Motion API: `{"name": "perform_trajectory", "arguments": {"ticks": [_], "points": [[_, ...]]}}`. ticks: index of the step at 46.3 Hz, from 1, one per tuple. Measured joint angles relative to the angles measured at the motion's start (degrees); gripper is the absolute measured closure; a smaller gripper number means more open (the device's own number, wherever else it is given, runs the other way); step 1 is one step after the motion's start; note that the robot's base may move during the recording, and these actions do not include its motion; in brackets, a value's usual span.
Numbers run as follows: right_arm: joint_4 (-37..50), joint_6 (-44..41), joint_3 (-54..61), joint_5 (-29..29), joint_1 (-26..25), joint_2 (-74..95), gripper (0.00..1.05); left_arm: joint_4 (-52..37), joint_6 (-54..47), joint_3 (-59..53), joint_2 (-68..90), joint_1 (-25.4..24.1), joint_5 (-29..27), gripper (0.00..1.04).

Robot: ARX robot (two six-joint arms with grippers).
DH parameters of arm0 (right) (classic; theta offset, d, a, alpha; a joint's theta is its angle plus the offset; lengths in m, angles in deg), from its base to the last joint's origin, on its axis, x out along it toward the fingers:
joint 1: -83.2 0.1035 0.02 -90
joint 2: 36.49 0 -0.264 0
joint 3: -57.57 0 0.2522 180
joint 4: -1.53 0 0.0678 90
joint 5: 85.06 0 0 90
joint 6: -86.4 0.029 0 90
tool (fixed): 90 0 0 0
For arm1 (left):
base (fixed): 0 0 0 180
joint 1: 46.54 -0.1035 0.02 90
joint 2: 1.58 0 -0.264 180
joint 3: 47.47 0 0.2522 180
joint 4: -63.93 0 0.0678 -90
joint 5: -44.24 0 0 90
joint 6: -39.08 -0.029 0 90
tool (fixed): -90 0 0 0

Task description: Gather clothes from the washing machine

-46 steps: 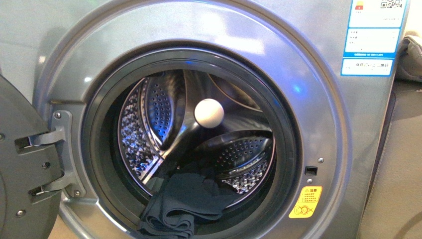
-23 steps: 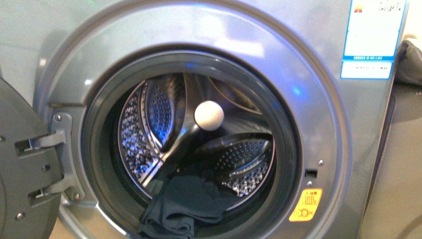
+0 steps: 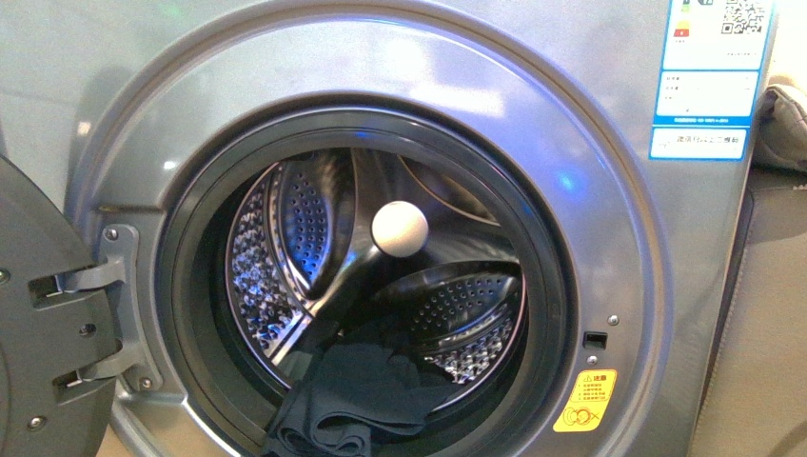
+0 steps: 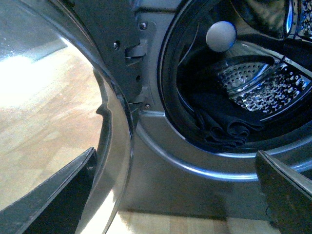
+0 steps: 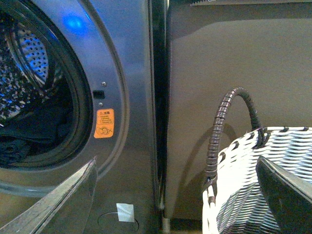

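While the clothes [image 3: 354,392] are lying in the washing machine [image 3: 609,219] on the wooden floor [image 4: 170,225], the left gripper [image 4: 175,151] and right gripper [image 5: 175,158] are gaping wide.

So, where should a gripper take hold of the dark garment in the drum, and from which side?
Grip the rolled folds of the clothes at the front, where they lie on the lower rim of the washing machine opening. Come straight in from the front, low: those folds are bunched thick and nearest.

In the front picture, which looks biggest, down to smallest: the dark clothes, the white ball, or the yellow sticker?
Largest: rumpled dark grey-blue fabric clothes.
Then: round white ball and yellow warning sticker, about alike. The ball sits deeper inside, so they stay unranked.
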Motion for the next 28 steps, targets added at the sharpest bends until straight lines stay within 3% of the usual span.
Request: {"name": "perform_trajectory", "arguments": {"ticks": [28], "points": [[0.0,0.0,0.0,0.0,0.0,0.0,0.08,0.0,0.0,0.0,0.0,0.0,0.0,0.06]]}}
